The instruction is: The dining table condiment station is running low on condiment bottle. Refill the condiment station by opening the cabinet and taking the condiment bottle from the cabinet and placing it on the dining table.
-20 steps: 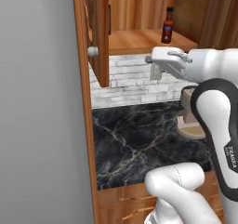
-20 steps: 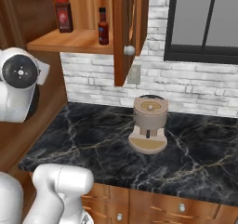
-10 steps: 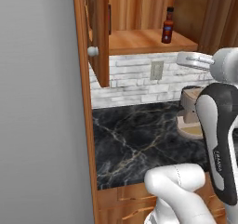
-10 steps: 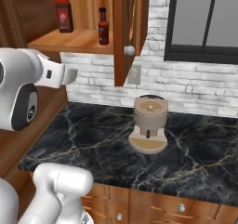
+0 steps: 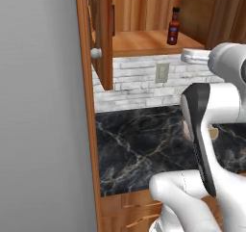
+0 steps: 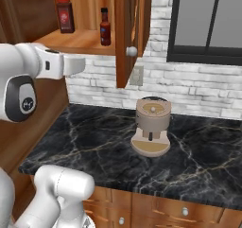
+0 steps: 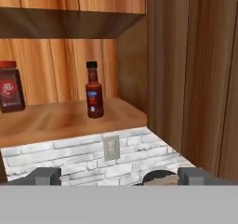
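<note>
A: State the layout, largest item first.

B: The cabinet (image 6: 127, 33) stands open above the counter (image 6: 94, 146). Its lower shelf (image 7: 60, 118) carries two items: a red-labelled jar (image 7: 10, 87) at the 9 o'clock edge of the hand view, and the condiment bottle (image 7: 94, 90) near the shelf's front right corner.

A: Bottle orientation?

B: Upright, with its long axis vertical and the black cap on top. It stands clear of the jar and of the cabinet's side wall.

A: Bearing from the gripper?

B: In the hand view the gripper (image 7: 120, 175) sits at 6 o'clock, and the bottle lies at roughly 11 o'clock from it, ahead and higher, well apart.

A: Finger state?

B: Spread wide with nothing between them.

A: Requirement for the next move?

B: In my judgement, raise and advance the hand, shift slightly towards 9 o'clock, and straddle the bottle body horizontally.
</note>
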You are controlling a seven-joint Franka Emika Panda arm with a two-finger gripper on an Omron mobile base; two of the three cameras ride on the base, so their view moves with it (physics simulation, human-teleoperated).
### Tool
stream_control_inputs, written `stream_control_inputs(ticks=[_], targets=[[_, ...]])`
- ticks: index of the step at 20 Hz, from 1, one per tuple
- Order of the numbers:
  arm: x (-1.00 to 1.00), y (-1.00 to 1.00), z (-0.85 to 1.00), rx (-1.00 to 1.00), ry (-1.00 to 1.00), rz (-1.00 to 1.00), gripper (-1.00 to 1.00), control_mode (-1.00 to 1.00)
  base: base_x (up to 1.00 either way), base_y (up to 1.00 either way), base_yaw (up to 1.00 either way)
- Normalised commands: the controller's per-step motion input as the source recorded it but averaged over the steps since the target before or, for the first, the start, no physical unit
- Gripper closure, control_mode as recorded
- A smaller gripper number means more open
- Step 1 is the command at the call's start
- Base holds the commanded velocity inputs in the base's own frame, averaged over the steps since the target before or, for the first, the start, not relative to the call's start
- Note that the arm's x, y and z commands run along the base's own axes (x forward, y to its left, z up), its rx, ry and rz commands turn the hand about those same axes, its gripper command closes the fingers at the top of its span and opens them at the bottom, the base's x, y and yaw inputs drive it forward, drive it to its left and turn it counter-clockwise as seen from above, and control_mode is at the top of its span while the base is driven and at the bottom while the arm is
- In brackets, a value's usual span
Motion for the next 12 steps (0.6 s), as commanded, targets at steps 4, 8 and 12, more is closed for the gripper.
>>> stream_control_inputs(ticks=[4, 8, 12], targets=[[0.27, 0.0, 0.03, -0.01, -0.02, -0.01, -1.0, -1.0, 0.0, 0.0, 0.0], [0.26, 0.0, 0.0, 0.0, 0.0, 0.0, -1.0, -1.0, 0.0, 0.0, 0.0], [0.3, -0.03, 0.0, 0.0, 0.0, 0.0, -1.0, -1.0, 0.0, 0.0, 0.0]])
